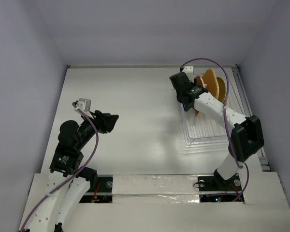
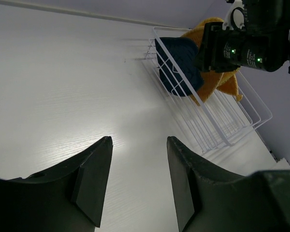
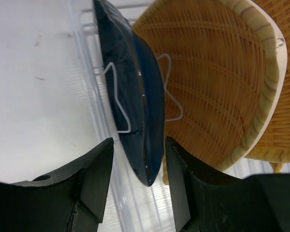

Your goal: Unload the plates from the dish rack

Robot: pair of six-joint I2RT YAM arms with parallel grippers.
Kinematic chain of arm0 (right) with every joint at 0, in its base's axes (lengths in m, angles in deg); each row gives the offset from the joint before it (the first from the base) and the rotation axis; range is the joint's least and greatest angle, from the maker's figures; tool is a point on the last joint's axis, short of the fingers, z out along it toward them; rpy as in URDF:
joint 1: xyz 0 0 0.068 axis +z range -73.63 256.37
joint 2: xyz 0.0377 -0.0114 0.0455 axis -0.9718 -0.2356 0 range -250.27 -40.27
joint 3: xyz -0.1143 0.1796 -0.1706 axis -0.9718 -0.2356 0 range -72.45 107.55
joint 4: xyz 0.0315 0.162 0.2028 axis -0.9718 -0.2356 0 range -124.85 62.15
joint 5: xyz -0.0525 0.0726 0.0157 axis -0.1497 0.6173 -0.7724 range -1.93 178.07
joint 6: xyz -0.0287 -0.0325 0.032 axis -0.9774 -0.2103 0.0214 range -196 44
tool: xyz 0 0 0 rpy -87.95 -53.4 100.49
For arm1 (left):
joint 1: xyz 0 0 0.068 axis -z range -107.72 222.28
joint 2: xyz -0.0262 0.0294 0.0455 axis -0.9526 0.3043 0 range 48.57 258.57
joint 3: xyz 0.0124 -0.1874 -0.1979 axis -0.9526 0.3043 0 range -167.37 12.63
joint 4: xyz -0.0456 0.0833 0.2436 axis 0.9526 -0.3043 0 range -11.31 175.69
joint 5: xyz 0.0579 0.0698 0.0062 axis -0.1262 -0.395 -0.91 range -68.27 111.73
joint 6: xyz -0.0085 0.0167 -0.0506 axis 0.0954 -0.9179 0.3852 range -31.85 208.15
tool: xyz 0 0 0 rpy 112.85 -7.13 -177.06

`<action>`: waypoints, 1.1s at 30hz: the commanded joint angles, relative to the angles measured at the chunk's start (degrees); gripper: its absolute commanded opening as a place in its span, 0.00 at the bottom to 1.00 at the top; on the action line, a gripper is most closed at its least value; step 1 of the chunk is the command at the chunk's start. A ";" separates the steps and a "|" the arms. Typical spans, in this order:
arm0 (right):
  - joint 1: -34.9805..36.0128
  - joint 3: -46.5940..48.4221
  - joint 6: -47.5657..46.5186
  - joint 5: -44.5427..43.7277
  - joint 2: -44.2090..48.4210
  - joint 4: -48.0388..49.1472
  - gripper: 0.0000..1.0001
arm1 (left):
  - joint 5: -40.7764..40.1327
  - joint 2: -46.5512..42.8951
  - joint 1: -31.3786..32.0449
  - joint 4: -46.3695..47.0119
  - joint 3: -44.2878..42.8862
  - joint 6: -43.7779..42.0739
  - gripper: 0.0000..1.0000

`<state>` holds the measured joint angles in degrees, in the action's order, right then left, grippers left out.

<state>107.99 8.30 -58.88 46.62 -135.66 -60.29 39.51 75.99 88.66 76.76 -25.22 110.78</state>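
At the far end of the dish rack (image 1: 203, 134), the right gripper (image 3: 138, 145) straddles the upright dark blue dish (image 3: 146, 96), fingers spread and not gripping. A square pinch on the rim and a straight lift should spare the woven plates (image 3: 210, 72) behind. The left gripper (image 2: 137, 145) hangs agape, well apart.

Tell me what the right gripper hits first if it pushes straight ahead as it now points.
The dark blue dish: it stands on edge in the dish rack, its rim right between the open fingers of the right gripper, seemingly untouched. A woven plate lies beyond it. Depth is hard to judge.
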 commanded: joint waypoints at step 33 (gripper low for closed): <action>-2.52 12.76 -7.98 -11.81 -10.60 -1.04 0.16 | 1.47 -0.61 -0.21 2.34 0.58 -0.39 0.49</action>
<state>104.69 16.47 -65.76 38.99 -147.79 -61.34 40.06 75.77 88.66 76.81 -25.22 110.76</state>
